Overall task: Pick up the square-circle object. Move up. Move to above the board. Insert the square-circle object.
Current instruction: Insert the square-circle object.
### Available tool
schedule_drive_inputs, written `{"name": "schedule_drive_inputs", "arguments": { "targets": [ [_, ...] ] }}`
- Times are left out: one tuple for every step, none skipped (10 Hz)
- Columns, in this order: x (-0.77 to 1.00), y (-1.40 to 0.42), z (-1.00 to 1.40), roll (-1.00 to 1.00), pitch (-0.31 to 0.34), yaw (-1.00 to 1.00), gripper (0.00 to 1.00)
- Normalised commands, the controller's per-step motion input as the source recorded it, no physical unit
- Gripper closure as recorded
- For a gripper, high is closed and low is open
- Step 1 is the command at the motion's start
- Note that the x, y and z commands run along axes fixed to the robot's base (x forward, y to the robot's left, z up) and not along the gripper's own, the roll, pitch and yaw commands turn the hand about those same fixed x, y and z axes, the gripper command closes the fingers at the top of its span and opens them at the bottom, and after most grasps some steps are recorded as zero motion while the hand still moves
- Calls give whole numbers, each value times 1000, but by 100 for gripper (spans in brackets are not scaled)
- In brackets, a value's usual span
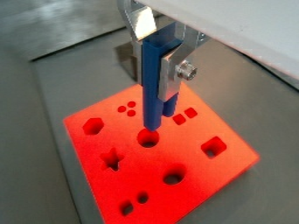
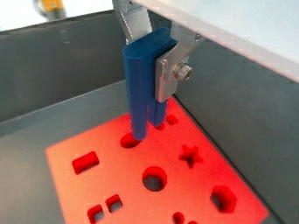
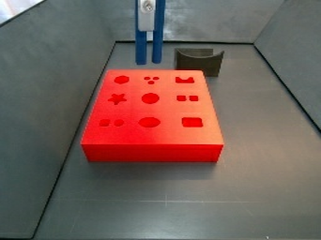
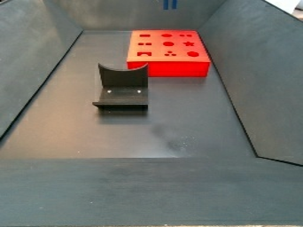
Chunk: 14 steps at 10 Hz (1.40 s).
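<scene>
Now poised over the board [image 1: 222, 166], gripper [image 1: 163, 48] clamped on the square-circle object [image 1: 156, 87].
Held upright for lowering straight into a cutout.

The gripper [image 3: 149, 7] is cut off above the board [image 3: 152, 111]; the peg's [image 4: 169, 4] lower end plainly shows.

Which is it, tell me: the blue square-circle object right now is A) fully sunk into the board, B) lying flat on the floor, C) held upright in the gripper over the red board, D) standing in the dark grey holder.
C: the gripper clamps the square-circle object upright above the board.
</scene>
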Motion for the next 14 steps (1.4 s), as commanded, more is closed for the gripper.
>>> {"name": "schedule_drive_inputs", "arguments": {
  "targets": [
    [-180,-60,-186,0,0,-851,100],
    [-294,-149,-211,0,0,-714,100],
    [-537,-194,-237,0,-19,-477,100],
    [-423,-166,-209,0,-116,-186,100],
    [-451,-160,-186,37,-114,-37,100],
    [-357,-91,-137,31,-124,-3,100],
    [-309,-63,-149,29,-91,-6,100],
    [-251,0,-171,3,-96,0,100],
    [-157,0,-117,0,-56,0,100],
    [-57,-6,-129,1,0,0,100],
    [-9,-14,-191,0,0,14,100],
    [0,-20,-246,0,0,103,100],
    [0,-89,-271,0,-19,97,100],
    [106,-234,-297,0,-9,77,100]
  ]
}}
